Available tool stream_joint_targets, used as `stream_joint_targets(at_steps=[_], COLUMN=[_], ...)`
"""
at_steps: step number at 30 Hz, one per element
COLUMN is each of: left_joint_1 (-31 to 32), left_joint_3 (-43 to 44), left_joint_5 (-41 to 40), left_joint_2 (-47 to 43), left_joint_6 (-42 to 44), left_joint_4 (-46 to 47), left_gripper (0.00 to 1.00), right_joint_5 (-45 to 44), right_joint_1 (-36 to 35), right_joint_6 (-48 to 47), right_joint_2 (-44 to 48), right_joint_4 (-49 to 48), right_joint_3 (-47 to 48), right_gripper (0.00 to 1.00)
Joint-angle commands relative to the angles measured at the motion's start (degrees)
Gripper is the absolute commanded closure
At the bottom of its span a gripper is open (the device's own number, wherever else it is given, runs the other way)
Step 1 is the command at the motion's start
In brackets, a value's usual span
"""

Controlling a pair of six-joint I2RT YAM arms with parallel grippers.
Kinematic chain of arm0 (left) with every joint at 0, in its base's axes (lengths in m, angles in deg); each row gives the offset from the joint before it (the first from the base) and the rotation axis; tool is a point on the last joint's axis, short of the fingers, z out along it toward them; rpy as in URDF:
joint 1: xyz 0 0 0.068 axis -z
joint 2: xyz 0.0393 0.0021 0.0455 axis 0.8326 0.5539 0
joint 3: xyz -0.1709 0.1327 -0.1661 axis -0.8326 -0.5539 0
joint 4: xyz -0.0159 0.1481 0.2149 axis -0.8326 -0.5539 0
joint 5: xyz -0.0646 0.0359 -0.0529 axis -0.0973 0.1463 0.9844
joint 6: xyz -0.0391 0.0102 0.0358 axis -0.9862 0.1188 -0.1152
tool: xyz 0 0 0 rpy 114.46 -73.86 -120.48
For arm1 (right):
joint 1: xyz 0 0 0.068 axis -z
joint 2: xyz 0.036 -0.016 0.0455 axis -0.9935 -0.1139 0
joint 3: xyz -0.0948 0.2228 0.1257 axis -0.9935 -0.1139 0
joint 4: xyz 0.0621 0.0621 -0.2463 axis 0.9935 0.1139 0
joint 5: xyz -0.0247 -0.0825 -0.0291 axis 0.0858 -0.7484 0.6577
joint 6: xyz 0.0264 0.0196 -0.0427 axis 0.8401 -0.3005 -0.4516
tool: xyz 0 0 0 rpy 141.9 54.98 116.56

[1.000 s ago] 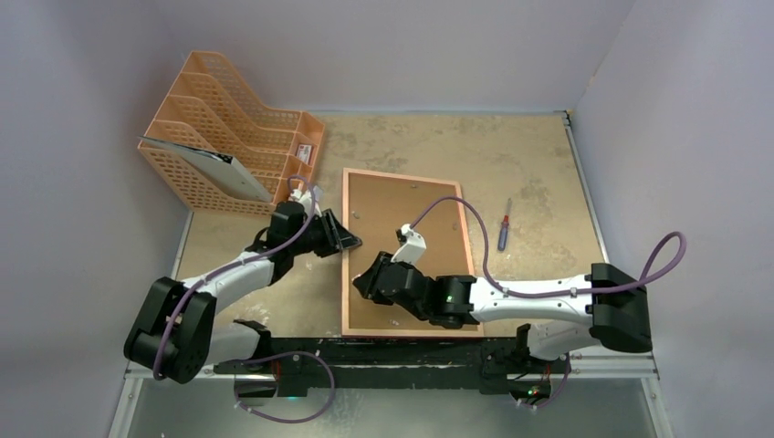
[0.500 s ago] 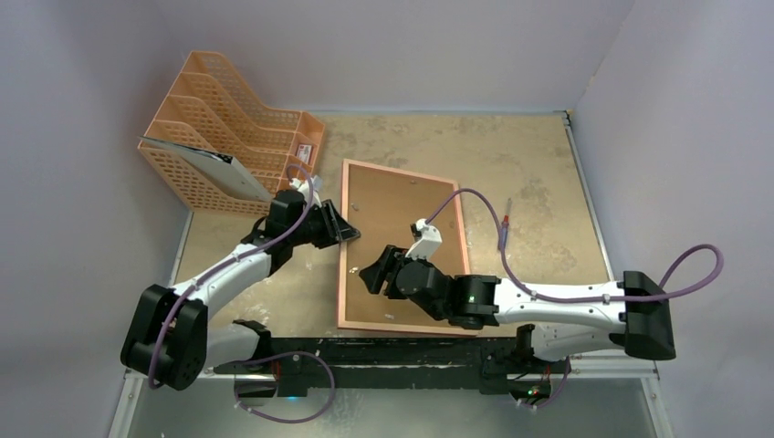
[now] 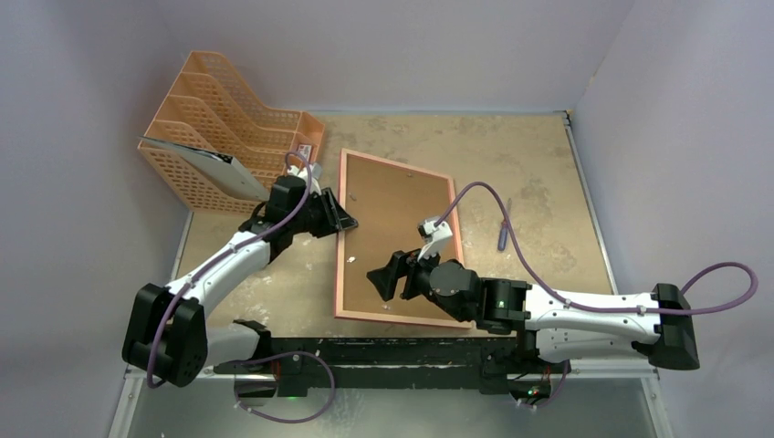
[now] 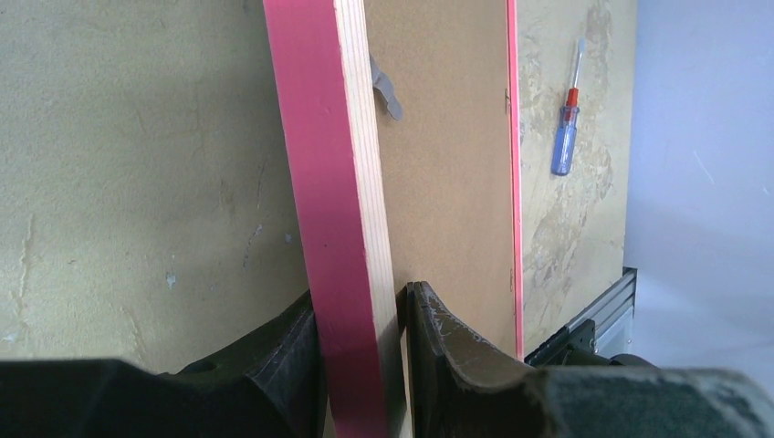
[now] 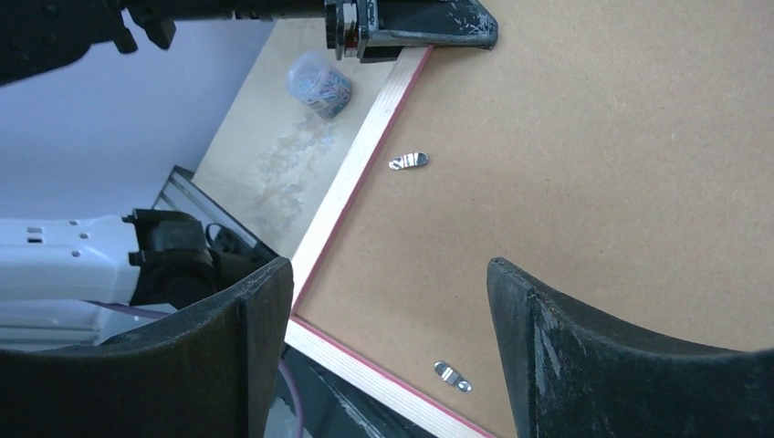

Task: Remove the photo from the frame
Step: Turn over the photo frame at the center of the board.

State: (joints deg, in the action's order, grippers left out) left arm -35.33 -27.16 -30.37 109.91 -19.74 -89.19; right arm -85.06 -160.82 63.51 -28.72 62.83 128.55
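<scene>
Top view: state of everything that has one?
frame, back side up, left rail clamped.
backing board, seated in the frame.
left pincer, shut on the frame.
right pincer, open above the backing board, holding nothing.
screwdriver, lying flat, apart from the frame.
file rack, upright.
photo, not visible.

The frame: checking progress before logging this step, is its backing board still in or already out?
Still in: the brown backing board fills the frame, with metal clips on it. The photo is hidden.
</scene>
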Motion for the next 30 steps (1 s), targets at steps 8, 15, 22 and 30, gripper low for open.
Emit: stream_joint_targets(at_steps=[8,15,22,30], left_joint_1=[-0.3,-0.3,-0.32,-0.3], left_joint_3=[6.12,7.43,7.91,12.57], left_joint_5=[-7.49,-9.13,-8.23,-9.38], left_joint_2=[-0.48,-0.27,1.84,5.87], left_joint_6=[5.23,5.78,3.97,4.47], left_joint_4=[-4.64,-6.48,-6.49,-9.08], left_gripper=[1.0,1.0,1.0,1.0], right_joint_5=[0.68,-0.09,4.79,4.58], right_joint_1=[-0.32,-0.33,-0.33,-2.61], right_joint_6=[-14.01,-18.0,-21.0,-26.31], right_joint_2=[-0.42,2.52,3.41,0.58], right_joint_4=[-3.08,-5.08,-11.73,-14.75], right_joint_3=[-0.49,-2.15,-4.95,-6.35], right_gripper=[0.2,0.2,0.2,0.01])
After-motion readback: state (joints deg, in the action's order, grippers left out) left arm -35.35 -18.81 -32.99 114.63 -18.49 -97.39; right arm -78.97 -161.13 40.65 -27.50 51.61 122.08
